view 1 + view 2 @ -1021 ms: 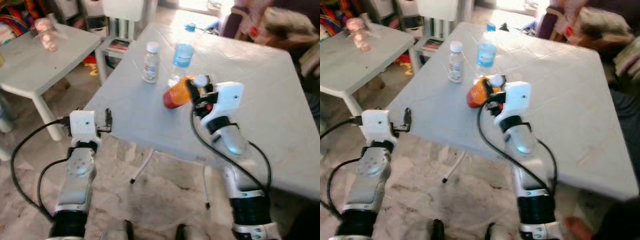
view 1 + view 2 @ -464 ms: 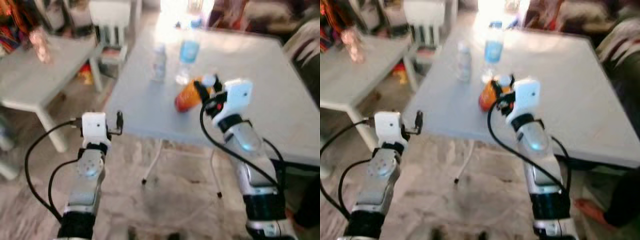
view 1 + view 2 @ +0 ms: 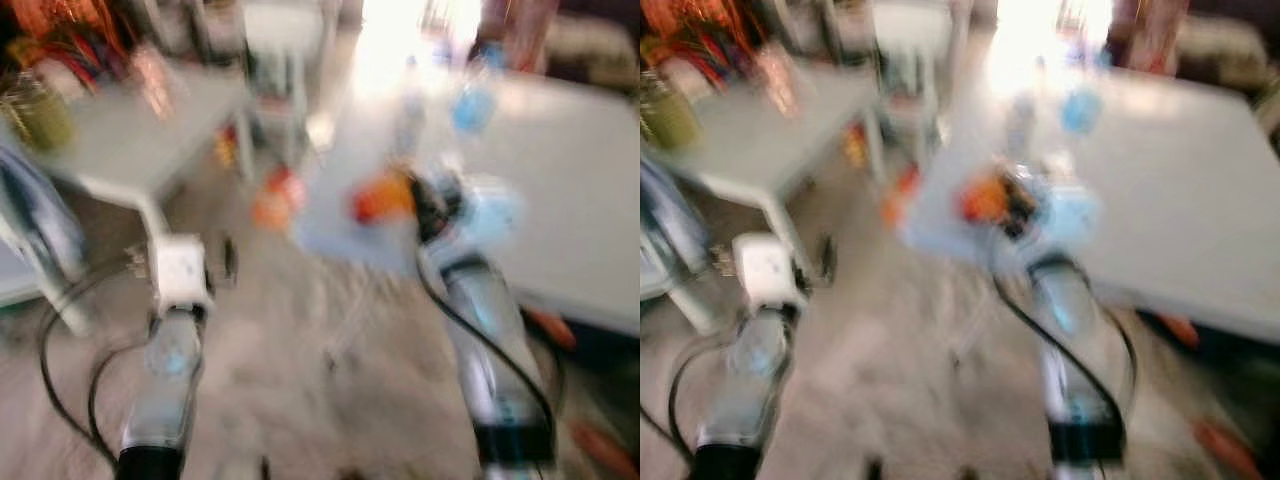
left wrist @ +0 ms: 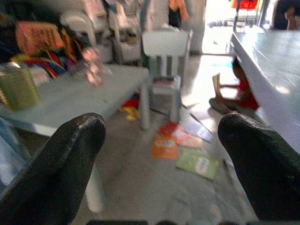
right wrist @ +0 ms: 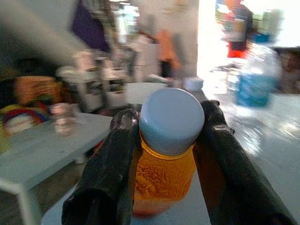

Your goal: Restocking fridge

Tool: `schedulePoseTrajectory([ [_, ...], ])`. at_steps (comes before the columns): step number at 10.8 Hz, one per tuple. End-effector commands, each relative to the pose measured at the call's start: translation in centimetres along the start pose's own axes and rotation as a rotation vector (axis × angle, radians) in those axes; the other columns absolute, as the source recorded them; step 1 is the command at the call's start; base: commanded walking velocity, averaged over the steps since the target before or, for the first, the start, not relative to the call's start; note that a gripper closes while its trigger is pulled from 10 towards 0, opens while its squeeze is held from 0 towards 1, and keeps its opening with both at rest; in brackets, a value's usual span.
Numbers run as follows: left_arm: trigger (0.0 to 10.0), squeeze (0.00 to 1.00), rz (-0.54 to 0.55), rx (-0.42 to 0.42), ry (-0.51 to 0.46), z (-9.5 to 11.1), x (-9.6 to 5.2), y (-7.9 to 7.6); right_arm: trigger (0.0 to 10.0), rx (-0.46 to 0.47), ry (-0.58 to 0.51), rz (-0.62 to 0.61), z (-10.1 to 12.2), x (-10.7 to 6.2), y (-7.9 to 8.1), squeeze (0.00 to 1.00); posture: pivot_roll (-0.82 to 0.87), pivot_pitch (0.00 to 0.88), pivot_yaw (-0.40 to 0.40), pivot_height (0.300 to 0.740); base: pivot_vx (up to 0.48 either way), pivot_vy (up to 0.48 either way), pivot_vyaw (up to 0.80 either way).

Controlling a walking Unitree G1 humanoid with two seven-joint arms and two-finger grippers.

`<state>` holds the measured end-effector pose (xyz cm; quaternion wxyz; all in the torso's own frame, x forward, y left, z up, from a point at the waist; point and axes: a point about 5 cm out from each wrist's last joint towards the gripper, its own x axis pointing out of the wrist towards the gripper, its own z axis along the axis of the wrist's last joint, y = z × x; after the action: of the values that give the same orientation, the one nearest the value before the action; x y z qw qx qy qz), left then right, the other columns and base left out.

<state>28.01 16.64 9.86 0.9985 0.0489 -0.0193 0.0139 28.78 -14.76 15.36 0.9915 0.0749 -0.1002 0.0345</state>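
Two worktops sit ahead in the blurred head views: big pale worktop (image 3: 580, 170) on the right, smaller low worktop (image 4: 79, 96) on the left with a small white chair (image 4: 164, 51) behind it and papers (image 4: 187, 154) scattered on the floor (image 3: 300, 380). Right claw (image 5: 164, 136) is clamped on an orange bottle (image 5: 164, 178) with a pale blue cap (image 5: 172, 119), held over the near edge of the big worktop, a blue-labelled water bottle (image 5: 255, 75) standing just beyond. Left claw (image 4: 164, 164) hangs spread wide and empty over the floor.
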Motion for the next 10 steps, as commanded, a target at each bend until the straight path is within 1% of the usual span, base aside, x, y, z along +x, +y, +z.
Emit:
schedulePoseTrajectory([
  [1, 10.0, 0.00, 0.006, 0.042, -0.024, 0.4, 0.0, 0.7, 10.0, -0.023, 0.092, 0.010, -1.8, -1.1, 0.0, 0.00, 0.15, 0.018, -0.072, 0.740, 0.000, 0.000, 0.80],
  [2, 10.0, 0.00, -0.009, 0.045, -0.032, 0.5, 0.1, 0.5, 10.0, -0.050, 0.103, 0.063, -2.1, -1.5, 0.4, 0.00, 0.14, 0.017, -0.068, 0.740, 0.000, 0.000, 0.80],
  [3, 10.0, 0.00, 0.001, 0.034, -0.017, 0.1, 0.0, 0.5, 10.0, -0.064, 0.093, 0.117, -2.2, -1.6, 0.9, 0.00, 0.13, 0.010, -0.061, 0.740, 0.000, 0.000, 0.79],
  [4, 10.0, 0.00, 0.005, 0.028, 0.001, -0.4, -0.3, 0.3, 10.0, -0.097, 0.072, 0.159, -1.9, -1.3, 1.5, 0.00, 0.13, 0.010, -0.061, 0.740, 0.000, 0.000, 0.79],
  [6, 10.0, 0.00, 0.018, 0.014, 0.016, -0.9, -0.6, 0.2, 10.0, -0.115, 0.066, 0.189, -2.1, -1.0, 1.9, 0.00, 0.14, 0.000, -0.077, 0.740, 0.000, 0.000, 0.79],
  [8, 10.0, 0.00, 0.053, 0.023, 0.026, -1.3, -0.7, 0.9, 10.0, -0.122, 0.062, 0.209, -2.4, -0.8, 2.0, 0.00, 0.14, 0.000, -0.077, 0.740, 0.000, 0.000, 0.78],
  [10, 10.0, 0.00, 0.049, 0.041, 0.011, -1.2, -0.8, 1.2, 10.0, -0.132, 0.055, 0.205, -2.5, -0.6, 1.8, 0.00, 0.14, 0.000, -0.075, 0.740, 0.000, 0.000, 0.78],
])
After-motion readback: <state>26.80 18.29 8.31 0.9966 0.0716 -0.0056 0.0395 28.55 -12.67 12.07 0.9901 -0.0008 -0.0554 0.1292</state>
